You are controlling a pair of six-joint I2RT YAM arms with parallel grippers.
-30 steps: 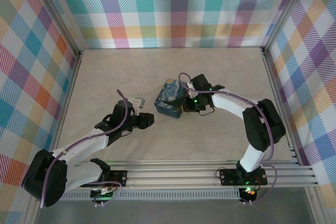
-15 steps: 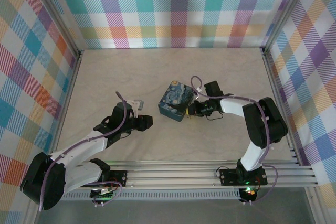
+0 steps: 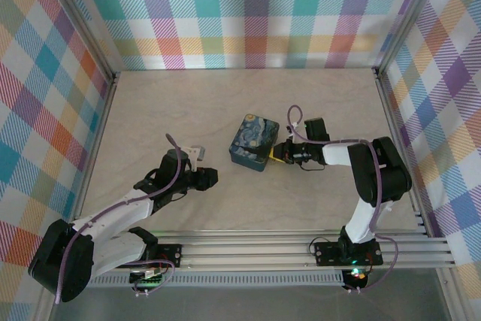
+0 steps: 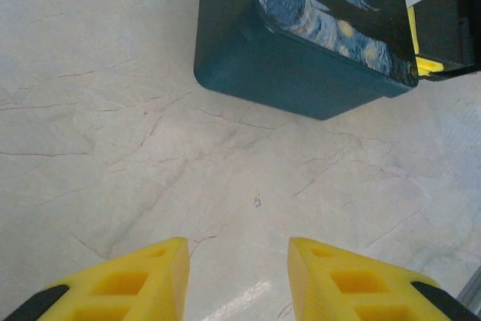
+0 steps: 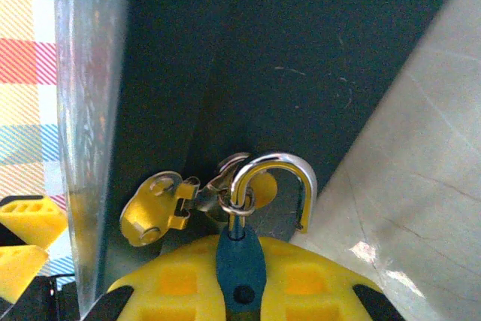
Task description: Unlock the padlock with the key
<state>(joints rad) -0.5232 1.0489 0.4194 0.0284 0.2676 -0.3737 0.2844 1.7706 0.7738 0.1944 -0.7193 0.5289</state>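
Observation:
The padlock's silver shackle [image 5: 274, 174] hangs at the hasp [image 5: 154, 212] on the side of the dark blue box [image 3: 253, 143]. One leg threads a small ring [image 5: 236, 203]; the other end hangs free. Below it my right gripper [image 5: 240, 249] is shut on a narrow blue piece [image 5: 240, 264], either lock body or key head, I cannot tell which. From above, that gripper [image 3: 279, 152] presses against the box's right side. My left gripper [image 3: 213, 177] is open over bare table left of the box, its fingertips [image 4: 158, 261] apart and holding nothing, with the box [image 4: 301, 50] ahead.
The box carries a starry-night print on its lid. Checked walls and metal frame rails [image 3: 98, 118] enclose the beige table [image 3: 165, 103]. The black body of the right arm [image 4: 447, 28] shows beyond the box in the left wrist view.
The box has turned and shifted slightly right. My right gripper has moved slightly at its right side, the wrist turning. The left gripper has dropped a little toward the near edge.

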